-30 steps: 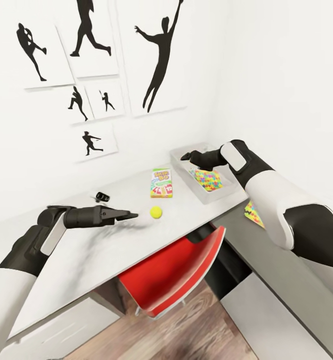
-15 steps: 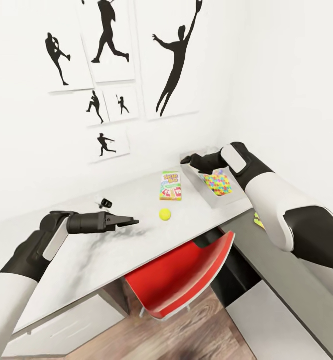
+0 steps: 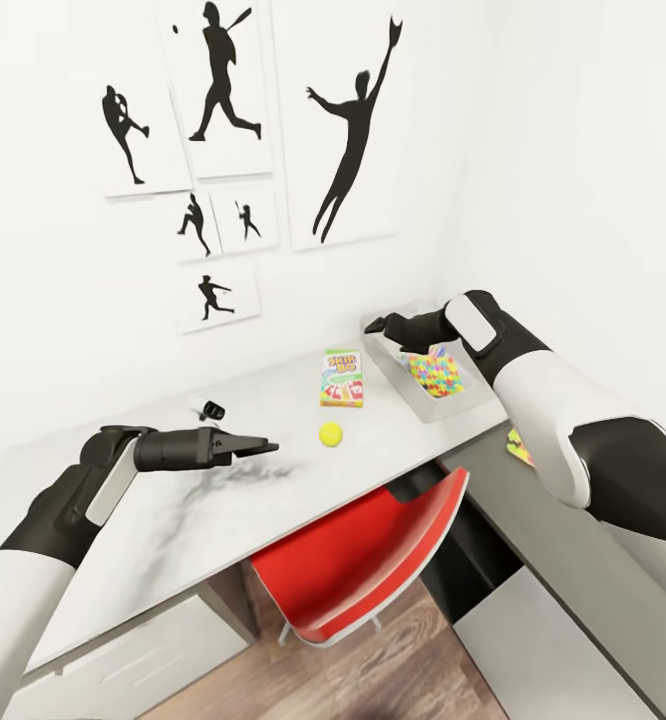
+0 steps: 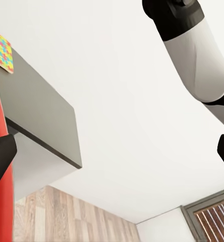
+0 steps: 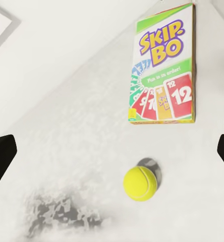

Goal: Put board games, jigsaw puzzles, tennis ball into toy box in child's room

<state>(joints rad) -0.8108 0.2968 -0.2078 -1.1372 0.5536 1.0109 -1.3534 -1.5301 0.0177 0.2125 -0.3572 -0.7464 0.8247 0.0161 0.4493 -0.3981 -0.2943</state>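
Right end effector [image 3: 377, 325] hovers spread above toy box [image 3: 398, 375]; left end effector [image 3: 269, 444] apparently apart.

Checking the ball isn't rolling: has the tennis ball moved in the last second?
No. The tennis ball keeps its spot just in front of the Skip-Bo box; only the camera shifted.
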